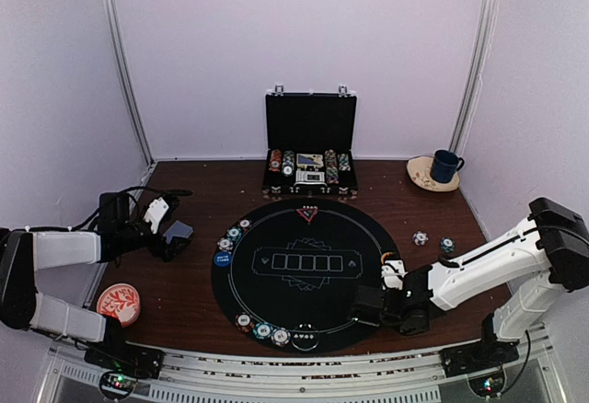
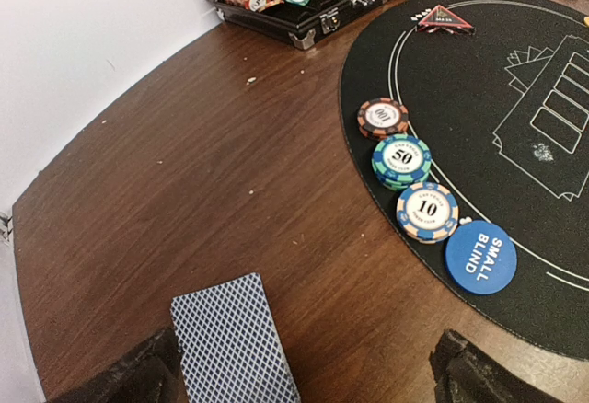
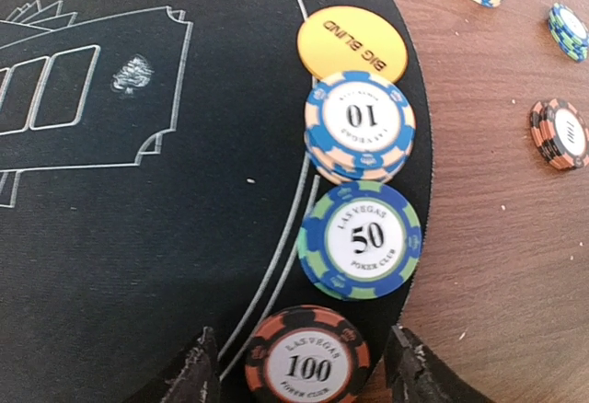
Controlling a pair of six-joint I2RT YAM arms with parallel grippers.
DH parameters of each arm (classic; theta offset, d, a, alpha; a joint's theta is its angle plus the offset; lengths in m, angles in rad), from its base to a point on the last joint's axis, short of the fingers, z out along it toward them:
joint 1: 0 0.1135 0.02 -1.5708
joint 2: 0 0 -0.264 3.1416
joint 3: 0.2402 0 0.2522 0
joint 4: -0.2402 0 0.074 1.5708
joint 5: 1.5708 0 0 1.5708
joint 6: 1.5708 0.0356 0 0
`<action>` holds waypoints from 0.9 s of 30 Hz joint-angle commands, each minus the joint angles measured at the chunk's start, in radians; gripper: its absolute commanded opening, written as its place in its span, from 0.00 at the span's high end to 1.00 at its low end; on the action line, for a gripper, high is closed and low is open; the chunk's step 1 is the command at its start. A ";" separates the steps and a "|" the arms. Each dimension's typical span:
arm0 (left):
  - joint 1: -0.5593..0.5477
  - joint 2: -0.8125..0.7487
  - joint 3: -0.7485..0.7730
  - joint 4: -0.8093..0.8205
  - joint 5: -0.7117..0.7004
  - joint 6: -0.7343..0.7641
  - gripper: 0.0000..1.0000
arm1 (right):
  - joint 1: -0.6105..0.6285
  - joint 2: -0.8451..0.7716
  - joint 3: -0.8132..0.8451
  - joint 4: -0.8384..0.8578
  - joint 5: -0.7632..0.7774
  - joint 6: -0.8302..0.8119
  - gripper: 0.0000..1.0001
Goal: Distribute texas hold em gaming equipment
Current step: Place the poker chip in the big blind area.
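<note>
Flanking the 100 chip [image 3: 306,363], the right pincer [image 3: 301,352] is released; the left pincer [image 2: 308,362] gapes beside undealt cards [image 2: 232,339]; chips [image 1: 262,329] edge three sides of the mat [image 1: 331,309].

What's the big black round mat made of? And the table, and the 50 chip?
The black mat looks like felt or rubbery cloth: dull, no shine, printed white lines. The table looks like dark wood or wood-look laminate: streaky grain shows. The 50 chip looks like hard plastic or clay composite, smooth with a printed label; I cannot tell which.
</note>
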State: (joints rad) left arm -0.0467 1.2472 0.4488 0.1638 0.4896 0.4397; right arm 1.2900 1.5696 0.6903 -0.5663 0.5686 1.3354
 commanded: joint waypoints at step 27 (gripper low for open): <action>-0.002 -0.018 0.022 0.036 -0.008 0.004 0.02 | -0.294 -0.351 0.120 0.091 0.028 -0.503 0.00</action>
State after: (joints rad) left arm -0.0467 1.2423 0.4488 0.1638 0.4850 0.4397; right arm 1.0843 1.2438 0.8230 -0.5831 0.6380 1.0031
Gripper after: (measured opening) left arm 0.979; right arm 0.999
